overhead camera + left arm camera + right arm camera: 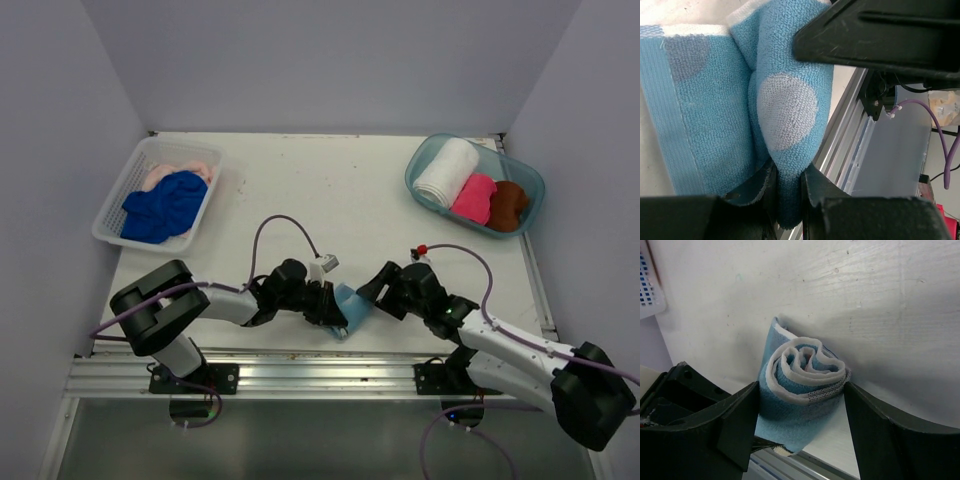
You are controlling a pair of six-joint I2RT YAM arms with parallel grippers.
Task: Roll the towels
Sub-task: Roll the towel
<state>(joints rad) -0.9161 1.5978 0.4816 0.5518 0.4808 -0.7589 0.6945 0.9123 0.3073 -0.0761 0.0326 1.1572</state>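
The light blue towel with pale dots (352,305) lies near the table's front edge, between both grippers. My left gripper (333,305) is shut on a fold of it; the left wrist view shows the cloth (785,100) pinched between the jaws (788,197). My right gripper (372,292) is open around the rolled end (802,375), one finger touching each side of the roll (801,402). A royal blue towel (165,205) and a peach towel (185,165) lie unrolled in the basket. White (447,172), hot pink (474,198) and brown (508,205) rolls sit in the tub.
The white lattice basket (108,218) stands at the far left, its corner also in the right wrist view (647,280). The clear teal tub (418,165) stands at the far right. The metal rail (300,375) runs along the table's front edge, just below the towel.
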